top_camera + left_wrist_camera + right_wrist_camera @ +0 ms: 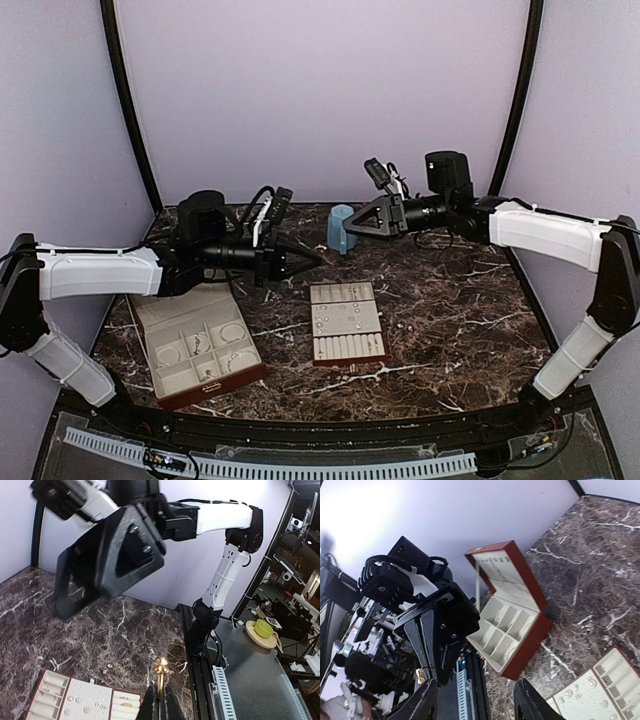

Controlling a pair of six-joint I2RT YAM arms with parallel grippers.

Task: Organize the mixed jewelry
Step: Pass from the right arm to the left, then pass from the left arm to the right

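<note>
Nearest edge: a white slotted cable strip point(270, 462) along the frame. The surface is a dark veined marble table point(450, 320) with a lilac backdrop point(320, 90) behind.

At 8 o'clock stands a reddish-brown box point(215, 385), lid open, with hoops point(233, 332) in its cream compartments. The left gripper point(318, 260) is clamped on a gold-coloured piece point(160, 670), clear of the table.

At centre, a slotted tray point(348, 347) carries small silver pieces point(345, 318), type indistinct. A blue mug point(341, 228) is at 12 o'clock. The right gripper point(352, 228) has its fingers apart, empty.
</note>
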